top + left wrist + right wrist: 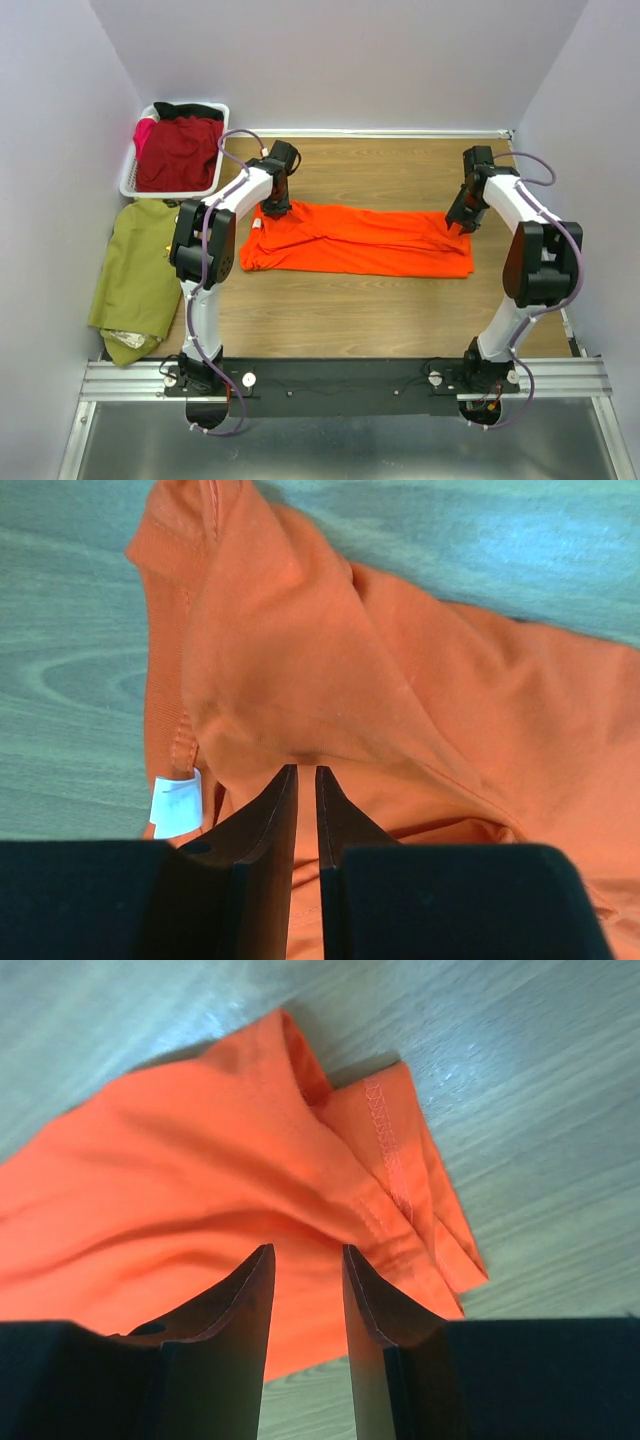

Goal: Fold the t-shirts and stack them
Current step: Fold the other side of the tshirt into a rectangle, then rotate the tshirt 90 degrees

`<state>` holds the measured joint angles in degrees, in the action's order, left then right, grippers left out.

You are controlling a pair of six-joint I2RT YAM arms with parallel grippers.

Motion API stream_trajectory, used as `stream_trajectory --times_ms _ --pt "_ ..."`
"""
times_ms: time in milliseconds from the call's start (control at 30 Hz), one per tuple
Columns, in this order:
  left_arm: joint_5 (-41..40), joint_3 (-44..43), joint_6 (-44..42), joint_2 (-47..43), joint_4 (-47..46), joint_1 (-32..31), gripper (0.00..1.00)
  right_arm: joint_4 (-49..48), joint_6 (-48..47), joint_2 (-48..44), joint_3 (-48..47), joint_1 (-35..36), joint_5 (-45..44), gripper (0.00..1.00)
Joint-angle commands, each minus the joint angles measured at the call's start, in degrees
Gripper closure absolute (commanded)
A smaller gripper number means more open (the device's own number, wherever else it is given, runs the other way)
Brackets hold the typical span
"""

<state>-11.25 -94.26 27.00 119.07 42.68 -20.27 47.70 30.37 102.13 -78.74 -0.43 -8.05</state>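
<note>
Orange shirt (360, 240) lies mid desk (380, 320), folded into a long strip. Neck end is on the left, bottom end on the right. L tool (306, 770) is at the neck end. Its jaws are nearly shut & it is just above the cloth by the white tag (177, 805), not holding any yet. R tool (308, 1250) is at the bottom end, jaws a bit apart w/ cloth showing in the gap. It holds none.

What could go wrong, I think:
- If L gets only a thin pinch, the cloth may slip out on a lift.
- If R grabs just the top layer, the layers under it won't come along & the strip opens up.
- If one end goes up w/o the other, the shirt will twist.
- Pulling the ends apart too hard could tug it out of a tool.

Room: lots of bare desk in front of & behind the strip. Left side is tight b/c the green shirt (140, 265) and the basket (128, 180) w/ a red shirt (180, 155) sit close to the L arm. The right end is near the wall & desk edge, so there's little room to swing out there.
</note>
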Motion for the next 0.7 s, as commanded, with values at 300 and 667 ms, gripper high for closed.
stream_trajectory --times_ms 300,667 --pt "-0.5 10.7 0.8 -1.2 4.9 0.0 0.79 -1.0 -0.8 0.4 14.5 0.3 0.2 0.59" --pt "-1.4 12.8 2.0 -0.1 9.5 0.4 0.78 3.4 -2.7 9.9 5.9 -0.9 -12.1 0.59"
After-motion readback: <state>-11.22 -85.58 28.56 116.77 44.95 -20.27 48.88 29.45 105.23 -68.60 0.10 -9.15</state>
